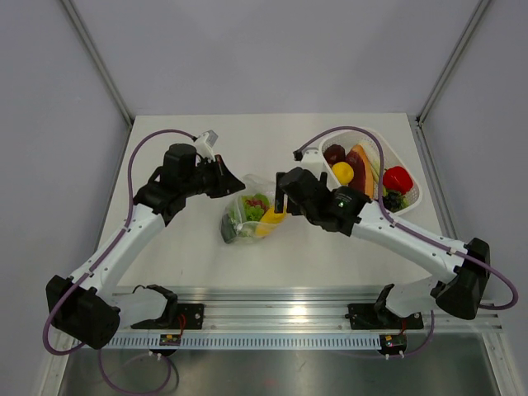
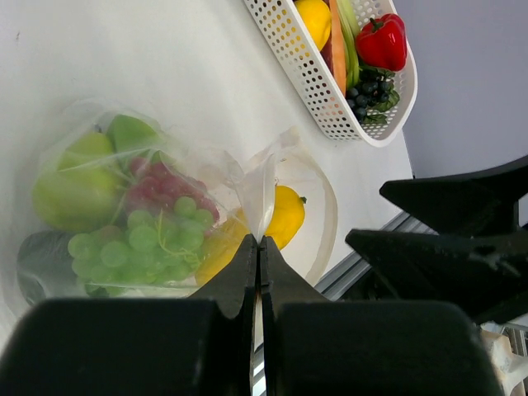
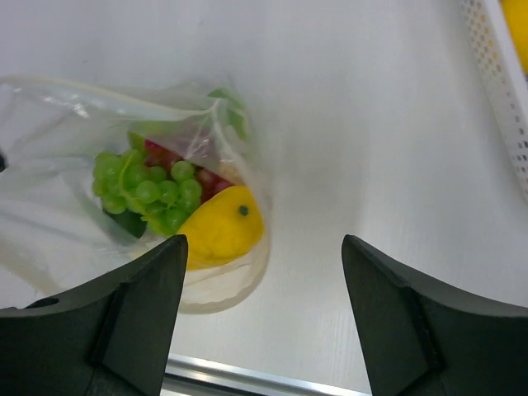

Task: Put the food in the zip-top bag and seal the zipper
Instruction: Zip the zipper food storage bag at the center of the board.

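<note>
Clear zip-top bag (image 2: 257, 186) pinched in left gripper (image 2: 260, 247) | right gripper (image 3: 264, 243) spread wide

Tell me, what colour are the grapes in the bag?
Green. The grapes show best in the left wrist view.

"Where's the zip-top bag (image 1: 241, 216)?"

"Mid-table, lying on its side. It's clear and crinkly, and the mouth gapes toward the white basket (image 2: 330, 115). The left gripper (image 2: 260, 243) pinches one lip and holds it up."

"And the zipper (image 2: 262, 194)?"

"Unsealed. The strip is hard to pick out along that raised edge."

"What's inside?"

"Green grapes (image 2: 136, 239), a pale green fruit (image 2: 78, 186) behind them, a red cluster (image 2: 161, 186) and a dark green piece (image 2: 41, 260) at the closed end. A yellow fruit (image 3: 221, 235) sits just inside the mouth."

"Any food outside the bag?"

"Yes, in the basket, well apart from it: a red pepper (image 2: 381, 41), a lemon (image 1: 342, 172), a dark purple piece (image 1: 334, 153) and dark berries (image 2: 369, 87)."
</note>
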Robot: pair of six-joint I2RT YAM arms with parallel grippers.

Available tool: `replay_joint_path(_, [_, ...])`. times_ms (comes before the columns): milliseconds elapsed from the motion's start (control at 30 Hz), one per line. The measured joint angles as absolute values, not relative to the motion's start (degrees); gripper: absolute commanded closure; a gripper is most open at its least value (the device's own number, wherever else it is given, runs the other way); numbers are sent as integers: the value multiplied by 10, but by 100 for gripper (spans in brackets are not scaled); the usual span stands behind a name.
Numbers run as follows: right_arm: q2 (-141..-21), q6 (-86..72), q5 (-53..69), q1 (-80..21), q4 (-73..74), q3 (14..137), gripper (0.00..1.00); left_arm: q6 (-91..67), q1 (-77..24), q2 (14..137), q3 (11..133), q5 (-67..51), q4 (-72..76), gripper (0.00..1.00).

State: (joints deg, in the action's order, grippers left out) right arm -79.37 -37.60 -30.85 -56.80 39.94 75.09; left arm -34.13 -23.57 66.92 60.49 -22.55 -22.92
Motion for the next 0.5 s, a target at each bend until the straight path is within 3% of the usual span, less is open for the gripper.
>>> replay_joint_path(300, [-810, -331, -216, -474, 375, 715, 22, -341, -236, 669, 604, -228, -228, 100])
replay_joint_path(400, [-829, -323, -189, -473, 360, 715, 35, -341, -236, 669, 604, -228, -228, 100])
replay_joint_path(500, [-848, -313, -171, -473, 344, 715, 55, -341, -236, 669, 604, -228, -229, 100])
